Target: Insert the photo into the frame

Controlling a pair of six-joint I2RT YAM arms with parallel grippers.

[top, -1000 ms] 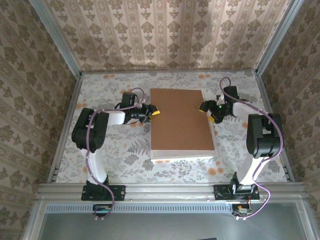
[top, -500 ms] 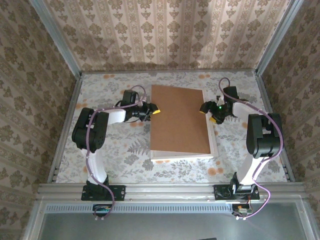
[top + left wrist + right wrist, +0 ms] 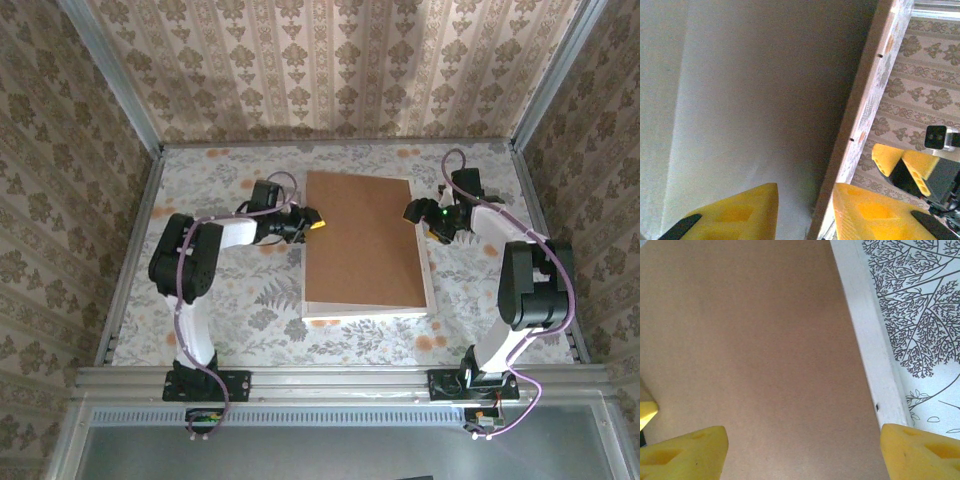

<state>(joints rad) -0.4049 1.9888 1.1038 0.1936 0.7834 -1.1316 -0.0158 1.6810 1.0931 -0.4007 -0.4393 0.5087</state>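
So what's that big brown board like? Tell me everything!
The board is a plain brown rectangle, flat and thin, like stiff cardboard, with no marks on it. It lies on the white frame, whose edge peeks out along the near and right sides. The left gripper is at its left edge, and the right gripper, open, hovers at its right edge.
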